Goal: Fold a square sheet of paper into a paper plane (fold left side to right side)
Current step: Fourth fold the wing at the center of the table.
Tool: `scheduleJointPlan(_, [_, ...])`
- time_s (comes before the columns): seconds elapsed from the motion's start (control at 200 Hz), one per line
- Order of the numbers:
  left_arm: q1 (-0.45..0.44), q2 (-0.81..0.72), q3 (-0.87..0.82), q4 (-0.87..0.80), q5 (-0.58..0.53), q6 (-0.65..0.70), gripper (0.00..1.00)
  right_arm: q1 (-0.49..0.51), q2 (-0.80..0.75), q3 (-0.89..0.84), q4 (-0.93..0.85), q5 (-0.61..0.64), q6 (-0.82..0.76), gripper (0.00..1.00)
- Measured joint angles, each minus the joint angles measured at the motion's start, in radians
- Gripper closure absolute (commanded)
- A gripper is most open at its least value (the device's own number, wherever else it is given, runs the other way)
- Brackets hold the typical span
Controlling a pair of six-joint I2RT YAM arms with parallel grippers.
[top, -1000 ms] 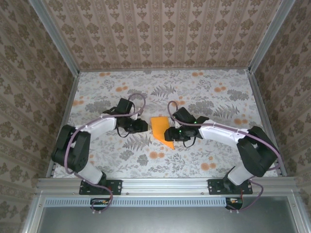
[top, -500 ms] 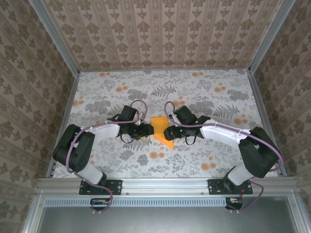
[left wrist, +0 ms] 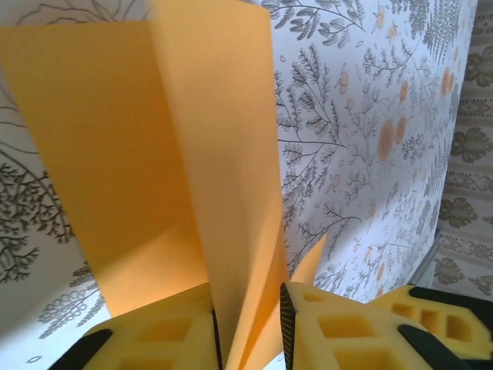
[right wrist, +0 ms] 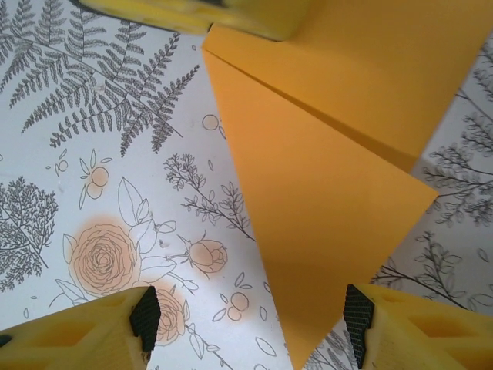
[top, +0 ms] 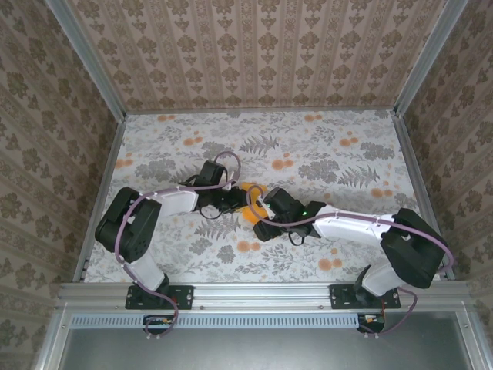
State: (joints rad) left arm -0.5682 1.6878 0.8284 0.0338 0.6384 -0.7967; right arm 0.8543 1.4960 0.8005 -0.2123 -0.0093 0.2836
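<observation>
Two hands meet over one orange paper [left wrist: 115, 154], which lies near the middle of the worktop [top: 347, 146], a little toward the near edge, on a floral cloth [right wrist: 100, 139]. Seen from above, the left hand [left wrist: 246, 335] comes in from 9 o'clock and the right hand [right wrist: 250, 316] from about 4 o'clock. They sit just beside each other with the paper mostly hidden under them, and slivers of orange show around them.

Up close, the left hand's yellow fingers [left wrist: 154, 343] are drawn nearly together. A raised fold of the paper runs up through the narrow gap toward 12 o'clock, not yet pinched. At 9 o'clock of that fold a wide flat panel lies on the cloth, part of it in shadow.

The right hand's fingers [right wrist: 142, 316] stand wide apart and grip nothing. The paper's pointed corner lies on the cloth between them, aimed at 6 o'clock and close to the 3 o'clock finger; I cannot tell whether it touches. An upper layer's slanted edge crosses the paper from 11 o'clock down to 3 o'clock. A yellow finger of the left hand sits on the paper's edge at 12 o'clock.
</observation>
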Motion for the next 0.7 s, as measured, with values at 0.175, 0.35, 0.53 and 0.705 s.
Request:
scheduleJointPlan(0.175, [-0.002,0.000,0.000,0.005,0.008,-0.016,0.76,0.017,0.073,0.031,0.000,0.045,-0.008,0.38])
scheduleJointPlan(0.35, [-0.003,0.000,0.012,0.005,0.016,-0.027,0.76,0.018,0.105,0.045,0.001,0.082,-0.017,0.43])
scheduleJointPlan(0.53, [-0.003,0.000,0.026,0.013,0.024,-0.042,0.76,0.020,0.120,0.050,0.001,0.110,-0.019,0.50])
scheduleJointPlan(0.705, [-0.003,0.000,0.026,0.013,0.025,-0.049,0.75,0.020,0.146,0.053,0.000,0.137,-0.019,0.55])
